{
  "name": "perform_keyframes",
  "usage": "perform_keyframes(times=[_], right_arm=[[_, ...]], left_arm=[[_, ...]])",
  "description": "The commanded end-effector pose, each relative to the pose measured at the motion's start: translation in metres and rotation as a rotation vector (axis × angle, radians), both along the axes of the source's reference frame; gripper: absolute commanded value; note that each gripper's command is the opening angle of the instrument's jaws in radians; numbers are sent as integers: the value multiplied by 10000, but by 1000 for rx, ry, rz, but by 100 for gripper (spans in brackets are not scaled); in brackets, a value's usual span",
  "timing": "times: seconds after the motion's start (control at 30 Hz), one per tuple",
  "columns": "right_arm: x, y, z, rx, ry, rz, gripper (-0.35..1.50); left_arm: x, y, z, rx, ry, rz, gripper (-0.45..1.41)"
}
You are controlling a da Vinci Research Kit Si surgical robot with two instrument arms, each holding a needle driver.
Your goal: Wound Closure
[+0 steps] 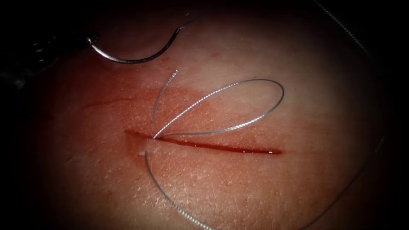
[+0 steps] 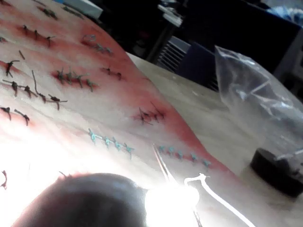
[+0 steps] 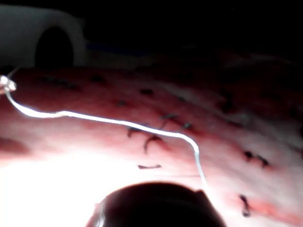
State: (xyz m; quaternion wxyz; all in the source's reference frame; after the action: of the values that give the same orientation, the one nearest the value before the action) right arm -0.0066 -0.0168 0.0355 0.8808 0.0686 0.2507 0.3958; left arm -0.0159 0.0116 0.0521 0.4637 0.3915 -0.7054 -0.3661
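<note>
- Left tool (image 1: 87, 41), dark metal, grips the curved steel needle (image 1: 128, 59) at its tip end, clear above the tissue (image 1: 255, 183).
- Glossy thread (image 1: 238, 91) loops from the slit-like red cut (image 1: 213, 147).

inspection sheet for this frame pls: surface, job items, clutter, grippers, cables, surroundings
Surface: tissue with an open horizontal cut, red fluid in it.
Job's things: needle clear of the tissue, above the cut; thread looped above the cut, emerging at its left end, another strand curving below.
Clutter: older stitched cuts; plastic bag.
Grippers: left gripper holds the needle at its tip end.
Cables: nothing seen.
Surroundings: dark.
</note>
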Motion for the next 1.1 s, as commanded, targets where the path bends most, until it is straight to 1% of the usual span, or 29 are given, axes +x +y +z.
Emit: perform_keyframes(times=[0.03, 0.07, 0.13, 0.17, 0.2, 0.23, 0.27, 0.33, 0.37, 0.43, 0.47, 0.5, 0.53, 0.57, 0.63, 0.67, 0.7, 0.73, 0.77, 0.83, 0.87, 0.9, 0.97, 1.0, 1.03, 1.07, 1.1], right_arm=[[50, 10, -33, 9, 92, -40, 110], [76, 10, -45, 14, 130, -62, 106], [118, 9, -63, 13, 179, -91, 99], [161, 7, -77, 4, 205, -115, 73], [194, 6, -85, 6, 218, -128, 52], [212, 5, -86, 8, 227, -134, 52], [243, 4, -86, 10, 245, -148, 10], [277, 5, -75, 7, 264, -161, 7], [290, 6, -67, 4, 270, -167, 12], [319, 9, -44, -6, 286, -188, 9], [345, 9, -16, -22, 303, -214, 27], [353, 7, -8, -16, 308, -209, 39], [367, 3, 9, -16, 317, -213, 34], [392, -6, 40, -18, 328, -218, 51], [409, -11, 63, -20, 348, -230, 52], [419, -12, 76, -30, 374, -227, 44], [429, -12, 91, -33, 395, -244, 41], [432, -10, 96, -40, 394, -251, 41], [437, -4, 104, -69, 374, -249, 46], [437, 5, 105, -90, 344, -226, 47], [437, 12, 105, -93, 332, -212, 42], [435, 24, 102, -105, 307, -192, 32], [434, 35, 100, -145, 262, -178, 26], [433, 44, 101, -170, 223, -154, 15], [431, 51, 105, -191, 181, -122, 21], [430, 52, 108, -201, 159, -103, 21], [429, 52, 110, -203, 153, -95, 27]], left_arm=[[-3, 11, -8, -8, -5, -3, -45], [-3, 11, -8, -8, -5, -3, -45], [-3, 11, -8, -8, -4, -4, -45], [-3, 11, -8, -8, -4, -4, -45], [-3, 11, -8, -8, -4, -4, -45], [-3, 11, -8, -8, -4, -4, -45], [-3, 11, -8, -8, -4, -4, -45], [-3, 11, -8, -8, -4, -4, -45], [-3, 11, -8, -8, -4, -4, -45], [-3, 11, -8, -8, -4, -4, -45], [-3, 11, -8, -8, -4, -4, -45], [-3, 11, -8, -8, -4, -4, -45], [-3, 11, -8, -8, -4, -4, -45], [-3, 11, -8, -8, -4, -4, -45], [-3, 11, -8, -8, -4, -4, -45], [-3, 11, -8, -8, -4, -4, -45], [-3, 11, -8, -8, -4, -4, -45], [-3, 11, -8, -8, -4, -4, -45], [-3, 11, -8, -8, -4, -4, -45], [-3, 11, -8, -3, -5, -2, -45], [-3, 11, -7, -3, -5, -2, -45], [-3, 11, -7, -3, -5, -3, -45], [-4, 11, -6, -4, -5, -3, -45], [-4, 10, -5, -5, -5, -3, -45], [-5, 10, -5, -6, -4, -4, -45], [-5, 10, -5, -6, -4, -4, -45], [-5, 10, -5, -6, -4, -4, -45]])
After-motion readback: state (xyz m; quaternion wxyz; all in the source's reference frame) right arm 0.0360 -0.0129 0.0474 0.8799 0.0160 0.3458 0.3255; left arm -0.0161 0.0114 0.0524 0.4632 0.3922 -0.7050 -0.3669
